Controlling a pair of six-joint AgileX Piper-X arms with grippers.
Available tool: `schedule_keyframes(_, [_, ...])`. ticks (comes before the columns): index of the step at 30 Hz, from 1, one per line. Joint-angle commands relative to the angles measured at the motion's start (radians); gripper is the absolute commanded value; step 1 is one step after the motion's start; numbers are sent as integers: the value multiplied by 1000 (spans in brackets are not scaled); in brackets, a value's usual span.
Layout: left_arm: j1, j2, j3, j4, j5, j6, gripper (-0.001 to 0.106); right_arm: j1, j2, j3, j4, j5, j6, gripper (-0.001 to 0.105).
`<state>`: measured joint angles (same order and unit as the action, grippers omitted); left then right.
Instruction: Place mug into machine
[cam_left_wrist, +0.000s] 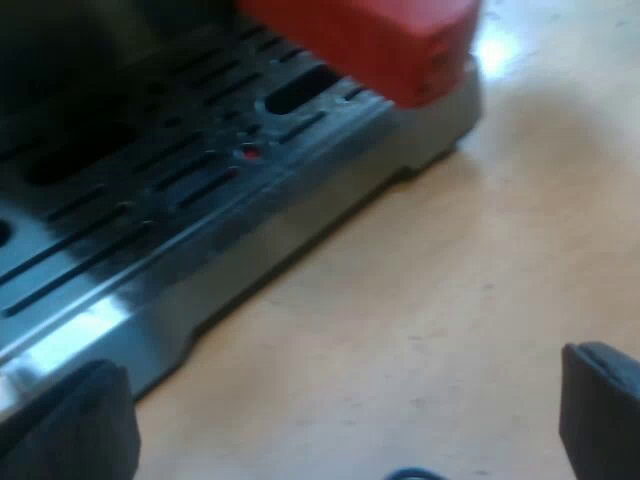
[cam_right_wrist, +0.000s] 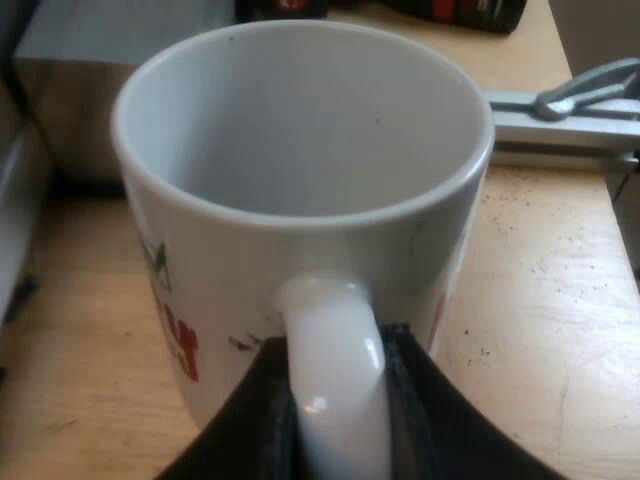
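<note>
Two-finger right end effector (cam_right_wrist: 335, 400) clamps mug (cam_right_wrist: 300, 130) handle; left end effector (cam_left_wrist: 335, 420) spread wide, low beside machine (cam_left_wrist: 200, 200).

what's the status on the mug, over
Left gripper open, beside slotted metal drip tray. Right gripper shut on white ceramic mug's handle. Mug empty, over wooden table. Red handle end above tray.

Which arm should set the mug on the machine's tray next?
Right. The right gripper holds the white ceramic mug by its handle. The left gripper hangs open, empty, beside the slotted metal drip tray.

Wooden table (cam_left_wrist: 470, 300), red handle end (cam_left_wrist: 380, 40)
</note>
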<state>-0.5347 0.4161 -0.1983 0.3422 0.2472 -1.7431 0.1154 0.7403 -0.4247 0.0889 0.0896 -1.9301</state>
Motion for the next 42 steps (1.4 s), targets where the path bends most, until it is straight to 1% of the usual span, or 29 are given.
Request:
schedule_keyframes(1, [-4, 0, 10, -39, -63, 12, 87, 14, -73, -8, 25, -25, -13, 0])
schedule_keyframes(2, [-4, 0, 13, -48, -64, 19, 87, 26, -103, -8, 56, -27, -13, 0])
schedule_keyframes(4, [-4, 0, 50, -132, -64, 29, 87, 148, -244, -23, 198, -19, -10, 0])
schedule_keyframes(5, [-4, 0, 66, -172, -64, 29, 87, 186, -273, -30, 229, -14, 1, 0])
schedule_keyframes(7, [-4, 0, 81, -225, -64, 29, 87, 239, -306, -39, 258, 4, 33, 0])
schedule_keyframes(10, [-4, 0, 83, -269, -64, 29, 87, 340, -332, -52, 275, 12, 74, 0])
schedule_keyframes(12, [-4, 0, 83, -288, -73, 29, 87, 406, -334, -53, 273, 20, 93, 0])
schedule_keyframes(14, [-4, 0, 87, -297, -103, 29, 87, 467, -335, -53, 274, 57, 98, 0])
schedule_keyframes(16, [-4, 0, 89, -297, -124, 29, 87, 550, -335, -53, 274, 117, 134, 0])
schedule_keyframes(18, [-4, 0, 88, -297, -123, 29, 87, 616, -335, -53, 274, 171, 156, 0])
schedule_keyframes(21, [-4, 0, 88, -297, -123, 29, 87, 714, -330, -53, 267, 236, 162, 0])
schedule_keyframes(24, [-4, 0, 88, -297, -123, 29, 87, 784, -287, -51, 232, 303, 183, 0])
schedule_keyframes(28, [-4, 0, 88, -297, -123, 29, 87, 843, -190, -51, 136, 356, 183, 0])
schedule_keyframes(37, [-4, 0, 88, -297, -123, 29, 87, 854, 100, -51, -216, 355, 183, 0])
schedule_keyframes(42, [-4, 0, 88, -297, -123, 29, 87, 854, 127, -51, -236, 355, 183, 0])
